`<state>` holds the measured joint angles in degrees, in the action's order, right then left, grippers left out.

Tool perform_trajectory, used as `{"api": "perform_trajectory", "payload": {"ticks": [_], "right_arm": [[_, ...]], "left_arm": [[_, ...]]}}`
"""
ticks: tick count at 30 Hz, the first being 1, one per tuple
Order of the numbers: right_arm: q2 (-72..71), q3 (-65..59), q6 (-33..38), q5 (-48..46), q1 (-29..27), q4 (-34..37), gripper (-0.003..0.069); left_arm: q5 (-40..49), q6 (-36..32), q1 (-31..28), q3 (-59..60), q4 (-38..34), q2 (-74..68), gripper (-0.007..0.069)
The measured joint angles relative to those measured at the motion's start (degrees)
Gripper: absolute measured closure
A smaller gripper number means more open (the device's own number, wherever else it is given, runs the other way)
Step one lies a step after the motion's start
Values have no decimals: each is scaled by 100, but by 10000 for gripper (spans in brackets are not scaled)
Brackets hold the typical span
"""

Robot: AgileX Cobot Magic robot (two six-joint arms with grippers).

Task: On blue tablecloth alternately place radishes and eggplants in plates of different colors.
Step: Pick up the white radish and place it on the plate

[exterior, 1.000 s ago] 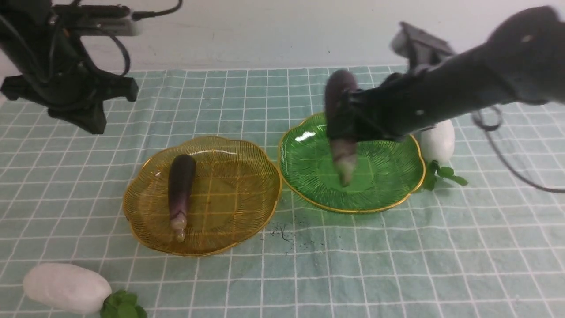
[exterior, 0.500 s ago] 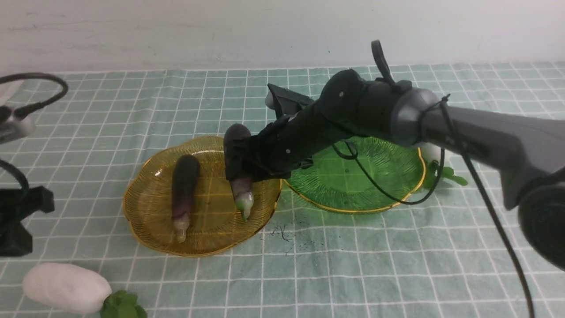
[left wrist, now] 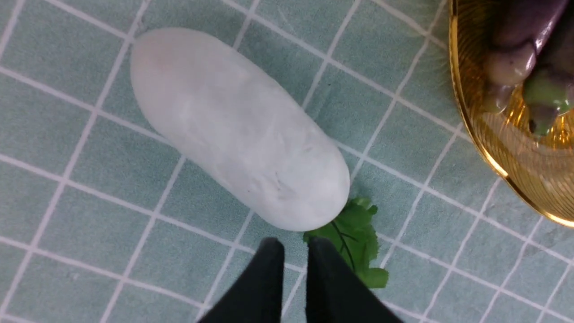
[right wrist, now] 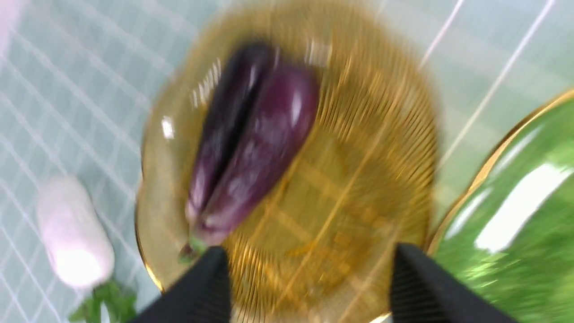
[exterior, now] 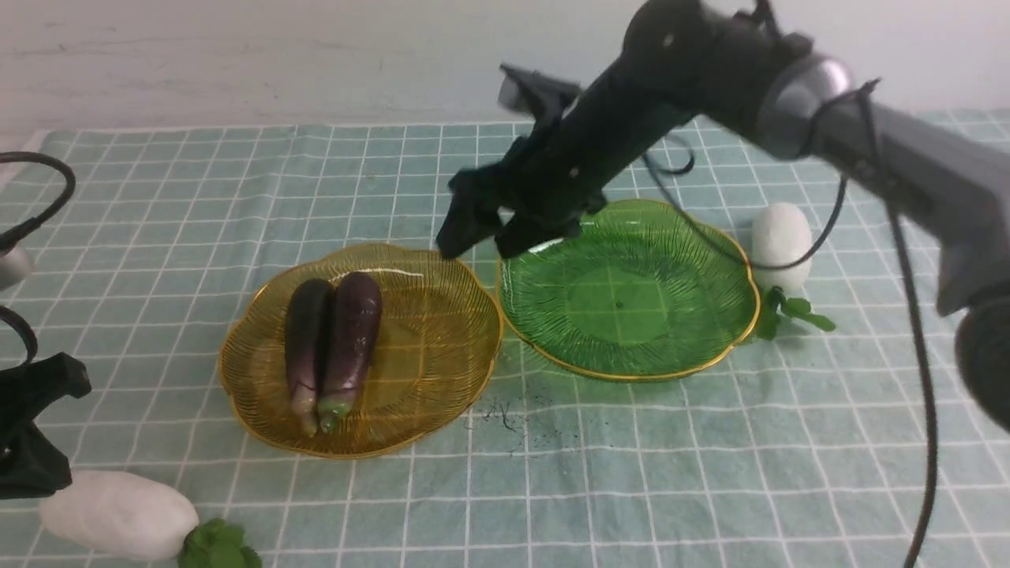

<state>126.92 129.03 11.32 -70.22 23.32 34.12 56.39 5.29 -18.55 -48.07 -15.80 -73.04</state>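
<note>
Eggplants (exterior: pixel 351 331) lie touching in the amber plate (exterior: pixel 442 371), right gripper (exterior: pixel 481 246) wide apart and empty, left gripper (left wrist: pixel 293 246) barely parted above a radish (left wrist: pixel 233 125).

The right arm (exterior: pixel 623 110) has a matt black forearm dotted with small pale screw heads. A silver-grey collar (exterior: pixel 813 83) joins it to a grey upper link (exterior: pixel 939 177), and a thin black cable (exterior: pixel 914 315) loops alongside. A black camera block (exterior: pixel 533 91) sits at the wrist. The right gripper (exterior: pixel 483 241) and the left gripper (left wrist: pixel 293 244) each have two black tapering fingers. A second black cable (exterior: pixel 71 183) curls at the left arm.
</note>
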Motion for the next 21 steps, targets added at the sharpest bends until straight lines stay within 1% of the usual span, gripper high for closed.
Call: {"api": "perform_trajectory", "payload": {"ticks": [1, 2, 4, 6, 7, 9, 11, 14, 18, 21], "right_arm": [[-185, 45, -41, -20, -76, -84, 339], [-308, 73, -84, -44, -111, -176, 381], [-632, 83, -170, -94, -147, -371, 491], [-903, 88, -194, -144, -116, -478, 592], [-1000, 88, -194, -166, -82, -492, 629], [-1116, 88, -199, -199, 0, -497, 662], [-1136, 88, -199, -211, 77, -512, 670], [-1130, 88, -199, -225, 168, -518, 671], [-1130, 88, -199, -232, 204, -562, 671], [-1130, 88, -212, -234, 204, -727, 673]], "left_arm": [[-20, 101, 0, 0, -14, -110, 498], [-35, 172, 0, 0, -14, -190, 466], [-67, 337, 0, 0, -34, -411, 363], [-82, 516, 0, 0, -39, -641, 237], [-84, 591, 0, 0, -39, -734, 174], [-170, 816, 0, 0, -53, -974, 64], [-398, 1079, 0, 0, -64, -1174, -15], [-692, 1332, 0, 0, -83, -1411, -55], [-993, 1408, 0, -5, -102, -1794, -56], [-1199, 1408, 0, -5, -141, -2079, -36]]}}
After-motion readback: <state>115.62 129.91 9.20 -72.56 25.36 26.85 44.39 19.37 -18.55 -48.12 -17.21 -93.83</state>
